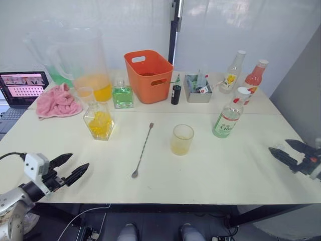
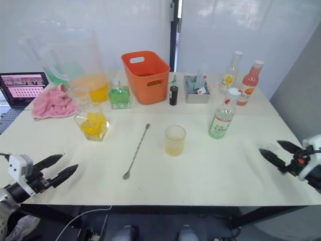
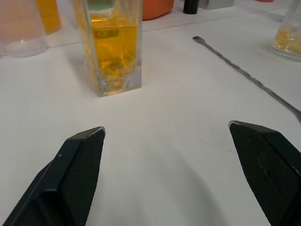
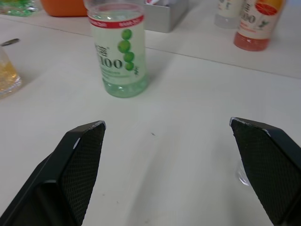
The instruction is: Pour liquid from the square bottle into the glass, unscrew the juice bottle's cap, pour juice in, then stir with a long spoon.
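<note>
On the white table [image 1: 225,165], the glass [image 1: 181,139] stands mid-table holding a little yellow liquid, the long spoon [image 1: 143,149] just left of it. Both grippers hover wide open and empty: left gripper [image 1: 70,168], right gripper [image 1: 287,151]. Next, probably: right gripper steadies the juice bottle [image 1: 228,118] low on its label, keeping it upright while the cap [image 1: 243,92] turns.

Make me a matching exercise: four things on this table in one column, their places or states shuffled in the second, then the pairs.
1. clear straight-sided glass tumbler
2. slim clear juice bottle with green-and-white label
3. long thin metal bar spoon
4. left pincer

A. lying flat on the table, untouched
B. open, hovering at the table's near edge
C. upright, white cap on
D. holding a little yellowish liquid

Pairs: 1-D, 2-C, 3-A, 4-B
</note>
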Tool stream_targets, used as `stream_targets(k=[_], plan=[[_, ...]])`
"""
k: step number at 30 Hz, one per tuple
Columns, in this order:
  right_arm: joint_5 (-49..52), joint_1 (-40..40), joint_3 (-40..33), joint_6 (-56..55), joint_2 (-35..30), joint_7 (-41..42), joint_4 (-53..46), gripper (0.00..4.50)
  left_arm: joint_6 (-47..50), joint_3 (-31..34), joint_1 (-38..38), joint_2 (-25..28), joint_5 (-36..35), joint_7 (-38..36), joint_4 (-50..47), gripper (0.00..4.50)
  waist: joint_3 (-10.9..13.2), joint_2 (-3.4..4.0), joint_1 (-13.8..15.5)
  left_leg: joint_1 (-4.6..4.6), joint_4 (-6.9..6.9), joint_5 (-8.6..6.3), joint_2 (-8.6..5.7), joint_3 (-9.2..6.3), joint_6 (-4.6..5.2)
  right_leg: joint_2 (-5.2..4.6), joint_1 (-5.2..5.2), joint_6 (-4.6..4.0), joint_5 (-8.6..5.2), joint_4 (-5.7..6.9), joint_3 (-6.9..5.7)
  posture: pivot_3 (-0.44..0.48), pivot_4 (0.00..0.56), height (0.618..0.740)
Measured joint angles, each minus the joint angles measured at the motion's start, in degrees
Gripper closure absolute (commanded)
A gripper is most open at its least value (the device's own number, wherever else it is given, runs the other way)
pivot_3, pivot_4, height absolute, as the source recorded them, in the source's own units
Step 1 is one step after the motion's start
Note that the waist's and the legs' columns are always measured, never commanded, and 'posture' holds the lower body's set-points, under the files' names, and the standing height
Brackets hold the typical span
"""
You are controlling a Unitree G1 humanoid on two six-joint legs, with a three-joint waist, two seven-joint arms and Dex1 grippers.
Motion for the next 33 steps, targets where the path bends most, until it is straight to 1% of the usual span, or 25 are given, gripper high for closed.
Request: stream_targets(k=[4,9,13,17,21,23,26,29,31,33], plan=[[-0.71,0.12,-0.19,-2.16,-0.01,0.05,2.78,0.00,-1.77,1.51,-1.06,0.78,0.05,-0.56,4.39,0.04,-0.01,0.01,-0.02,0.01,-0.01,-0.06,0.00,0.01,-0.10,0.00,-0.01,0.01,0.00,0.01,0.02,0.000,0.150,0.725],[-1.18,0.40,-0.28,-2.80,0.00,-0.03,3.13,0.00,-1.83,2.11,-1.73,0.85,-0.57,-1.64,6.04,0.04,-0.01,0.01,-0.04,0.02,-0.02,-0.07,0.00,0.01,-0.11,0.00,-0.01,0.01,0.00,0.03,0.01,0.000,0.150,0.725],[-1.12,1.37,-0.43,-2.68,0.33,-0.14,1.32,0.00,-1.95,2.07,-4.17,2.43,-0.56,-3.33,7.63,0.04,-0.01,0.01,-0.02,0.02,-0.01,-0.07,0.00,0.02,-0.12,0.00,0.00,0.02,-0.01,0.03,0.01,0.000,0.150,0.725],[-0.17,3.44,-0.77,-1.21,0.76,-0.36,-2.28,0.00,0.44,1.12,-5.73,3.68,-2.18,-5.91,5.32,0.04,-0.01,0.02,0.07,0.02,-0.01,-0.08,0.00,0.03,-0.13,0.00,0.02,0.03,-0.01,0.02,0.02,0.000,0.150,0.725],[1.39,7.08,-1.44,2.58,2.60,-1.29,-10.20,0.00,6.93,-3.76,-8.63,4.39,-5.41,-7.33,-2.74,0.04,-0.02,0.01,0.26,0.00,-0.01,-0.08,0.00,0.02,-0.14,0.00,0.02,0.04,-0.01,0.04,0.02,0.000,0.150,0.725],[2.03,8.47,-1.38,4.50,3.33,-1.84,-13.56,0.00,8.08,-5.21,-10.30,4.88,-6.32,-7.88,-5.32,0.04,-0.02,0.02,0.16,0.00,-0.01,-0.08,0.00,0.03,-0.13,0.00,0.01,0.04,-0.01,0.05,0.02,0.000,0.150,0.725],[3.38,11.09,-1.58,7.31,4.64,-3.41,-19.49,0.00,9.69,-6.86,-13.01,6.30,-7.55,-9.14,-7.72,0.04,-0.04,0.04,-0.12,0.03,-0.04,-0.08,0.02,0.03,-0.12,0.01,-0.01,0.04,-0.02,0.08,0.03,0.000,0.150,0.725],[5.78,14.73,-1.81,11.42,6.91,-6.00,-29.06,0.00,13.77,-9.04,-17.55,7.31,-10.55,-10.49,-9.96,0.04,-0.05,0.07,0.02,0.03,-0.02,-0.07,0.02,0.01,-0.11,0.02,0.02,0.05,-0.03,0.09,0.02,0.000,0.150,0.725],[7.42,15.87,-1.60,14.02,8.35,-8.39,-35.17,0.00,15.11,-11.21,-21.00,7.32,-11.52,-11.51,-10.82,0.04,-0.05,0.07,0.11,0.02,0.01,-0.07,0.01,0.01,-0.12,0.01,0.04,0.06,-0.03,0.07,0.02,0.000,0.150,0.725],[8.18,15.92,-1.53,16.56,9.47,-11.43,-38.98,0.00,16.32,-13.10,-23.65,7.15,-11.72,-11.66,-10.87,0.04,-0.05,0.06,0.15,0.02,0.01,-0.06,0.02,0.00,-0.10,0.02,0.04,0.06,-0.02,0.06,0.02,0.000,0.150,0.725]])
